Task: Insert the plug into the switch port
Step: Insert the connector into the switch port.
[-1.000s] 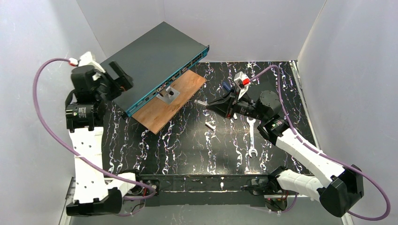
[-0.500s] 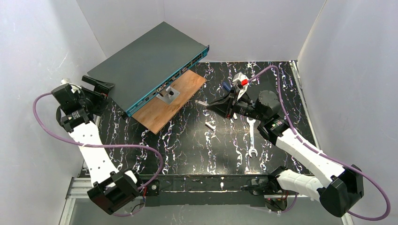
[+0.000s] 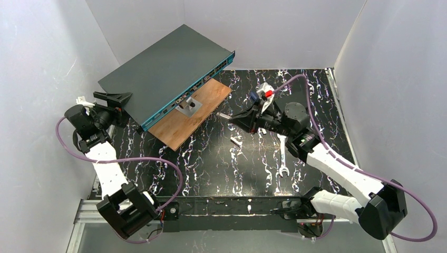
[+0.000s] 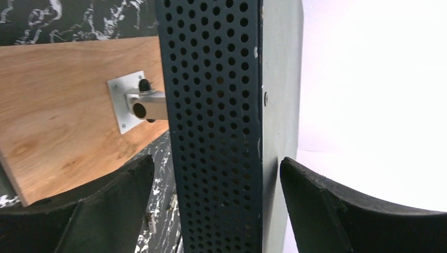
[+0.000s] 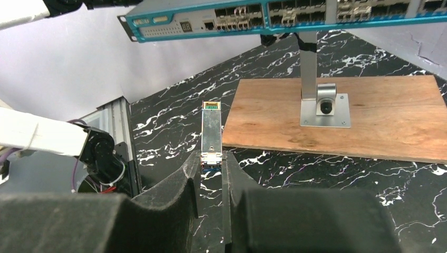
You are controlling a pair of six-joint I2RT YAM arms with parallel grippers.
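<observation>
The switch (image 3: 168, 66) is a flat dark grey box with a teal port edge (image 5: 284, 20), raised on a post above the wooden board. My left gripper (image 3: 121, 107) is open at its left end. In the left wrist view the perforated end wall (image 4: 216, 132) stands between the fingers (image 4: 105, 211) with a gap on each side. My right gripper (image 5: 211, 158) is shut on the plug (image 5: 212, 132), a silver module with a blue latch. The plug (image 3: 225, 114) points at the port edge from a short distance to the right, over the marble table.
A wooden board (image 3: 184, 118) with a metal post bracket (image 5: 324, 105) lies under the switch. A wrench (image 3: 283, 153) and a small metal piece (image 3: 235, 140) lie on the black marble table beside my right arm. White walls close in on three sides.
My left arm has swung down and to the left, and its gripper now straddles the switch's left end with the jaws slightly narrower. My right gripper with the plug has shifted slightly left.
</observation>
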